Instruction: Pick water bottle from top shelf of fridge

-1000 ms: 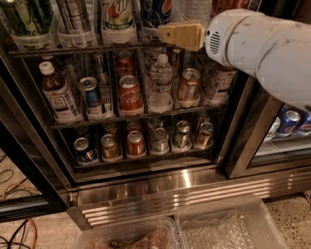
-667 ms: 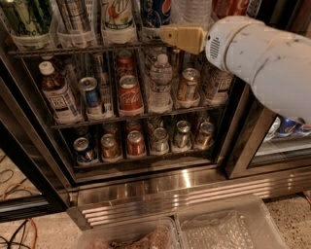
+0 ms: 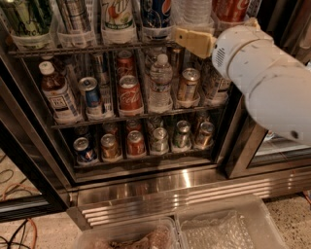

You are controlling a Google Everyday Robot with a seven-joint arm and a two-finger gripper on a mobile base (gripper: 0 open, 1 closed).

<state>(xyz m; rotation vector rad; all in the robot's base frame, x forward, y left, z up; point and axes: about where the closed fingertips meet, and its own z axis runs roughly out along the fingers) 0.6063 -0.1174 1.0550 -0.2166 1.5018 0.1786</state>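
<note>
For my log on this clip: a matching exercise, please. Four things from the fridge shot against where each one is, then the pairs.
Things
1. water bottle
2. pincer
3. small labelled bottle
4. clear bins

Places
A. middle rack, among cans
B. floor, below the steel base
C. top shelf, right of the blue can
D. at the top shelf's front edge, just below the water bottle

Pairs: 1-C, 2-D, 3-A, 4-B
</note>
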